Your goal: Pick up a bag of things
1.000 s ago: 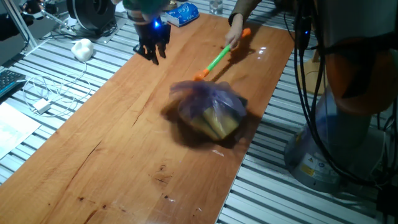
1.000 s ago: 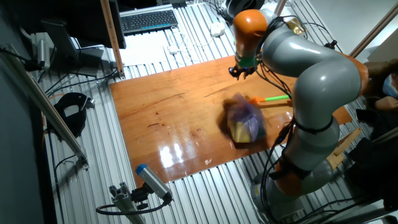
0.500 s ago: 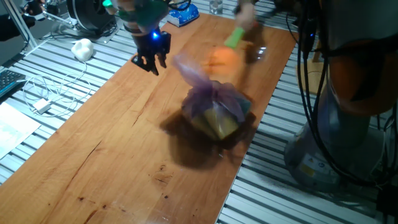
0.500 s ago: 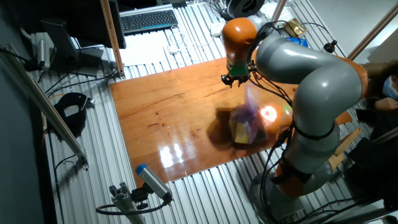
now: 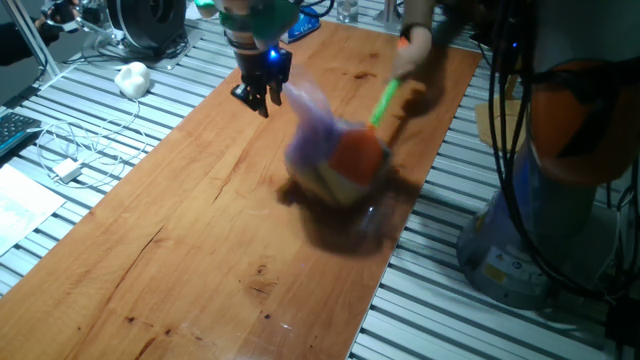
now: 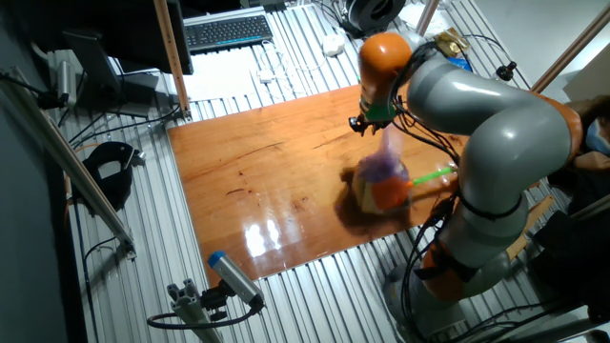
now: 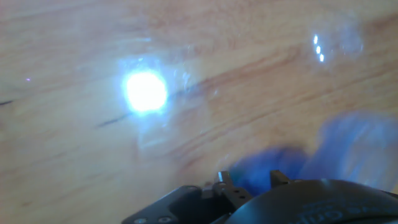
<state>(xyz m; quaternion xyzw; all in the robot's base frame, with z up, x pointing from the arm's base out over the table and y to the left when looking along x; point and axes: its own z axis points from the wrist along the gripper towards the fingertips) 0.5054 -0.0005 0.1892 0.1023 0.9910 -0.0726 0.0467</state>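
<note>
The lilac-purple bag of things point(image 5: 318, 150) lies motion-blurred on the wooden table point(image 5: 200, 240), its loose top reaching up toward my gripper. It also shows in the other fixed view point(image 6: 379, 171). An orange toy shovel point(image 5: 356, 156) with a green handle point(image 5: 385, 98) presses against the bag, held by a person's hand point(image 5: 414, 45). My gripper point(image 5: 262, 96) hangs just left of the bag's top, fingers apart and empty; the other fixed view shows my gripper point(image 6: 366, 123) just beyond the bag. In the hand view my gripper point(image 7: 249, 180) shows below a purple-blue blur point(image 7: 354, 149) at lower right.
A blue-and-white packet point(image 5: 304, 24) lies at the table's far end behind my gripper. A white lump point(image 5: 132, 76) and cables point(image 5: 70, 150) lie on the slatted surface to the left. The table's right edge point(image 5: 400, 250) is close to the bag. A keyboard point(image 6: 229, 30) lies beyond the table.
The hand swung the shovel up and then down against the bag, which shifted toward the far end. My gripper moved a little to the right, closer to the bag's top.
</note>
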